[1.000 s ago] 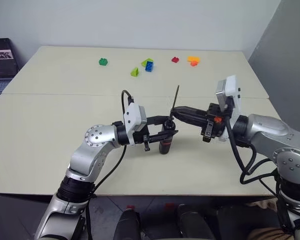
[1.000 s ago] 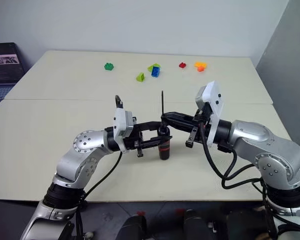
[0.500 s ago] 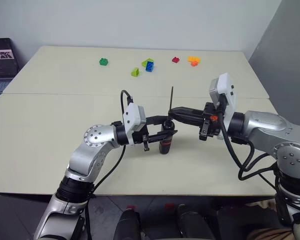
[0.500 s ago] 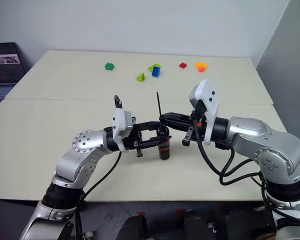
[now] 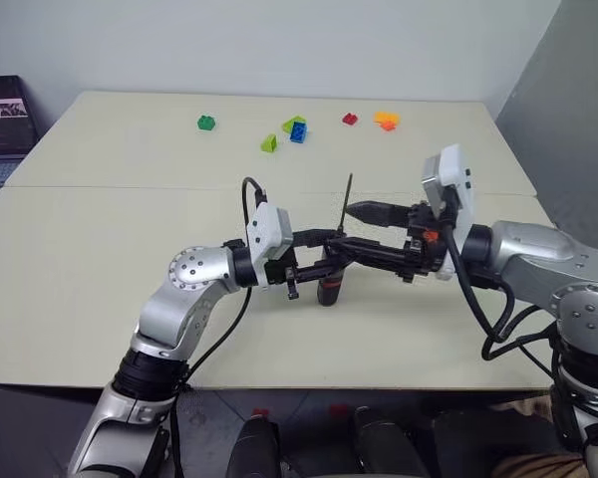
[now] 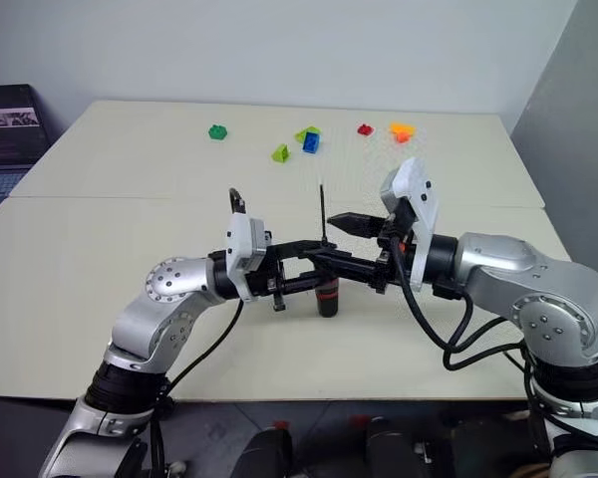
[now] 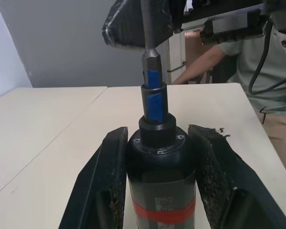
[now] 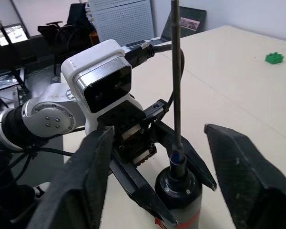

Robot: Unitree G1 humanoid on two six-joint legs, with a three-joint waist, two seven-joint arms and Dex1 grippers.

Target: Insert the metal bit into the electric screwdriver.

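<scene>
The right gripper [image 5: 351, 227] has let go of the metal bit [image 5: 348, 198]: a second ago clamped on it, its fingers now stand spread on either side. The left gripper [image 5: 327, 257], reaching level over the table [image 5: 100, 249], clenches the upright electric screwdriver [image 7: 160, 188], the bit standing in its nose.

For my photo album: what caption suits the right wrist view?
Open right pincer around a thin metal bit standing in the screwdriver.
</scene>
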